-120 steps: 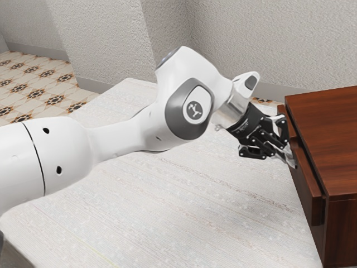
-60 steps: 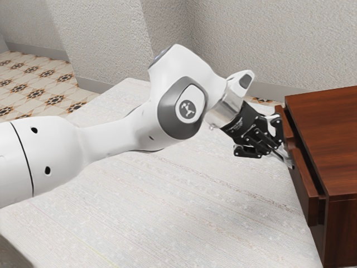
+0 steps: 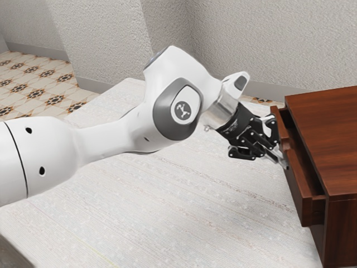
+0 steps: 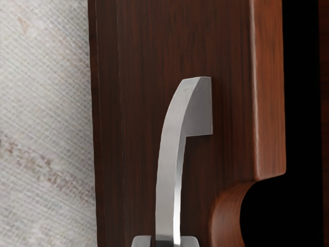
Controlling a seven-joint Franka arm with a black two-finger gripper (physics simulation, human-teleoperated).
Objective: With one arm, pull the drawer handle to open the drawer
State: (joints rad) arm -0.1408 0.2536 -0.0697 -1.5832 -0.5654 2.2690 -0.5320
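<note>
You have the gripper clenched on the grey metal drawer handle. The dark wooden drawer stands partly out of its cabinet, at the exterior view's right on the table.

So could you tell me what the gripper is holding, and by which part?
The gripper is shut on the drawer handle, clamping its metal bar away from the curved end.
</note>
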